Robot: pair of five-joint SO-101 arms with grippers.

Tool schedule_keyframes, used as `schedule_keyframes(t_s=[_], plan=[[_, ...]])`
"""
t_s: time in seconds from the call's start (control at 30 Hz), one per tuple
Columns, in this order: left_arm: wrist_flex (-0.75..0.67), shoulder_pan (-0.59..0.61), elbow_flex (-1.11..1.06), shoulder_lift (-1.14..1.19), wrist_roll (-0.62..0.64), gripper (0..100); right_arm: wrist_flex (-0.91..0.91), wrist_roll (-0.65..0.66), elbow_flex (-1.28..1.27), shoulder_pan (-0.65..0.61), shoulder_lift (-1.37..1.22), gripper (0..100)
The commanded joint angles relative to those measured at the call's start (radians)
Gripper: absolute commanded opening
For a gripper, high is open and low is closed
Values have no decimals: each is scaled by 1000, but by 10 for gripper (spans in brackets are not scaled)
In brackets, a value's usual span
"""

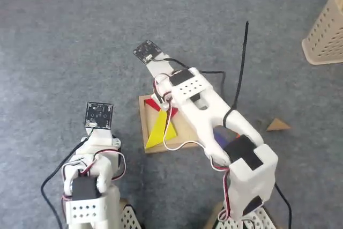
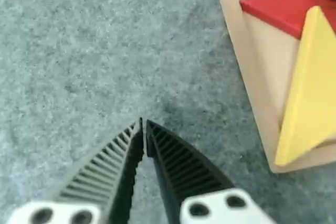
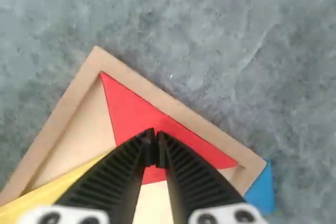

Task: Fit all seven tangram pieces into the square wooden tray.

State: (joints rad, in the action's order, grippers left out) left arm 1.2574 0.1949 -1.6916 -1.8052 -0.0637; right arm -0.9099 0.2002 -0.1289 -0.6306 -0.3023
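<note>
Where the right arm stretches across the middle of the high view, its right end effector (image 3: 156, 136) hangs over the square wooden tray (image 1: 143, 112), the two ribbed fingers pressed together with nothing between them. The fingertips sit directly above the red triangle (image 3: 137, 116), which lies flat inside the tray with its long edge against one inner wall and one point tucked into a corner. Whether the tips touch the red surface cannot be told.

A yellow triangle (image 2: 308, 90) also lies in the tray, beside the red one; one of its corners overlaps the red piece's edge, and its opposite pointed end reaches the tray's rim near the corner closest to the left arm. Bare wood shows on the tray floor between the yellow piece and the nearest wall. A blue piece (image 3: 262, 191) rests on the worktop (image 1: 64, 52) just outside another corner of the tray, touching or nearly touching the rim. A tan triangle (image 1: 278, 125) lies on the grey worktop well apart from the tray, on the right arm's side.

The left end effector (image 2: 143, 126) is likewise closed and empty, its fingertips meeting above bare grey worktop near the tray's outer edge. A perforated beige container (image 1: 327, 28) stands at the far edge of the worktop.
</note>
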Motion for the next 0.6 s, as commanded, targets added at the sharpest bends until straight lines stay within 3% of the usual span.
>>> schedule_keyframes(t_s=[0.0, 0.33, 0.57], plan=[[6, 0, 7, -18, -5, 12, -13, 11, 31, -7, 102, 7], [6, 0, 7, -18, -5, 12, 185, 40, -535, -56, 567, 7], [6, 0, 7, -18, -5, 12, 222, 69, -720, -131, 645, 7]])
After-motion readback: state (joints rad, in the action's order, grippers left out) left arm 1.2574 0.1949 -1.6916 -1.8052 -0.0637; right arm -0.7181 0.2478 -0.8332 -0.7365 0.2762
